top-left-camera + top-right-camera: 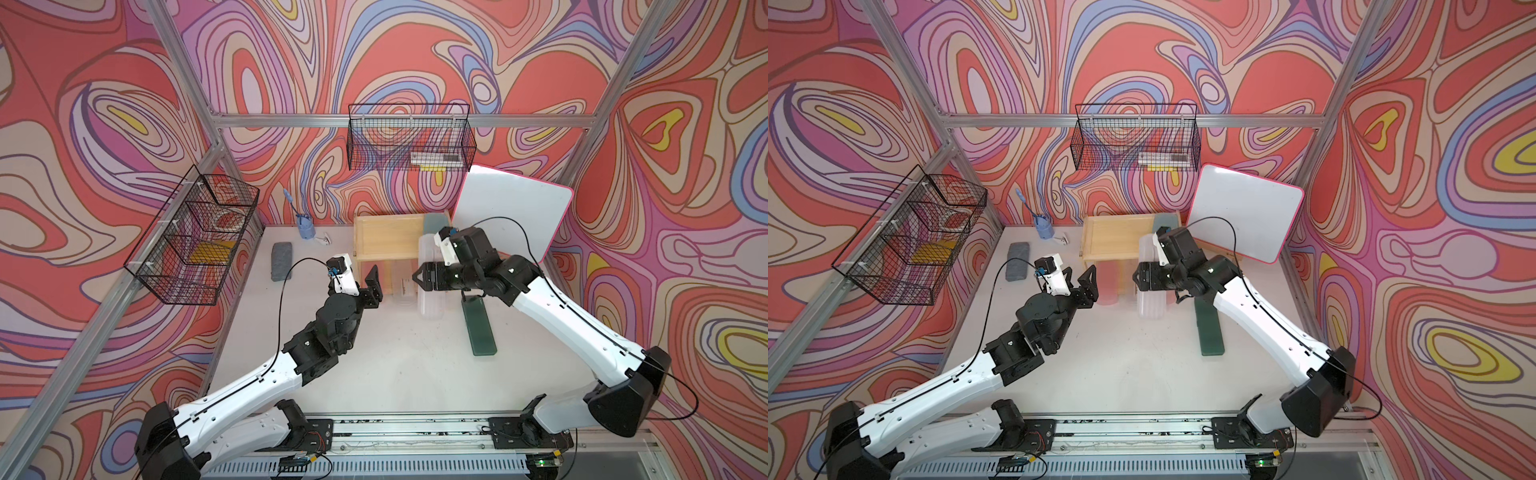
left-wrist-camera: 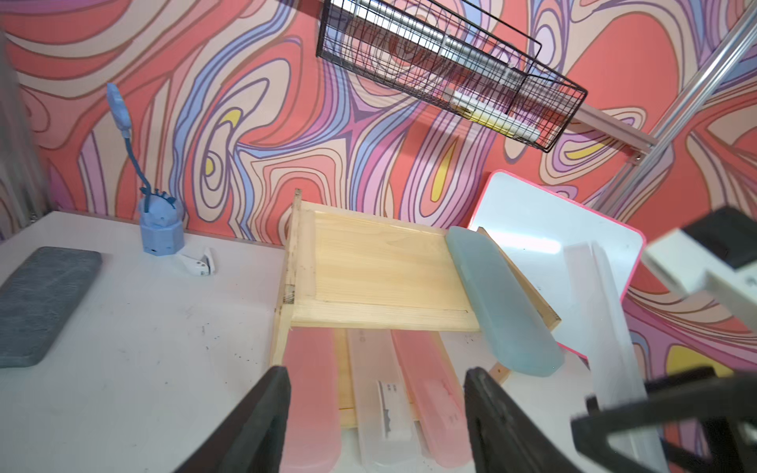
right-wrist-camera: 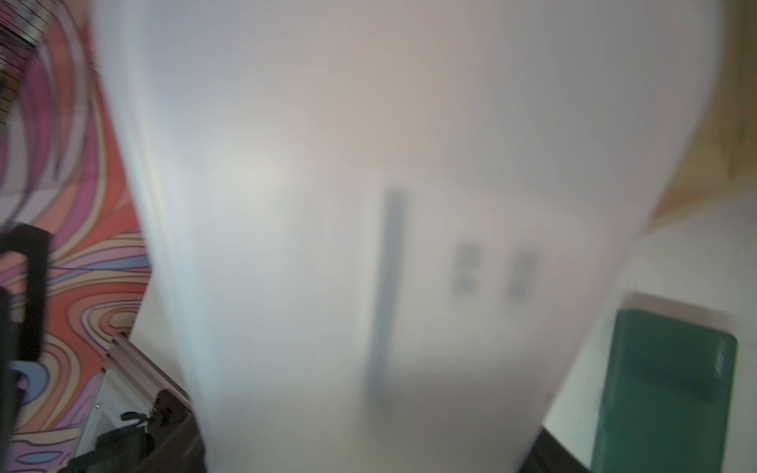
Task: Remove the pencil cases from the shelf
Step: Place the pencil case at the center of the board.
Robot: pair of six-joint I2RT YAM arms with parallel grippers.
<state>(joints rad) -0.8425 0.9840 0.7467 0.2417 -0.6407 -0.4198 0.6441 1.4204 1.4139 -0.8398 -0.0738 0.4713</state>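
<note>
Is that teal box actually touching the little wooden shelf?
Touching. The left wrist view shows the teal pencil case lying tilted across the side rim of the shelf, one end overhanging past the front.

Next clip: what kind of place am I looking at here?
Probably a staged robot test cell, not a real room: printed swirl walls on an aluminium frame, two arms mounted on a rail, and desk props like the wooden shelf and whiteboard.
</note>
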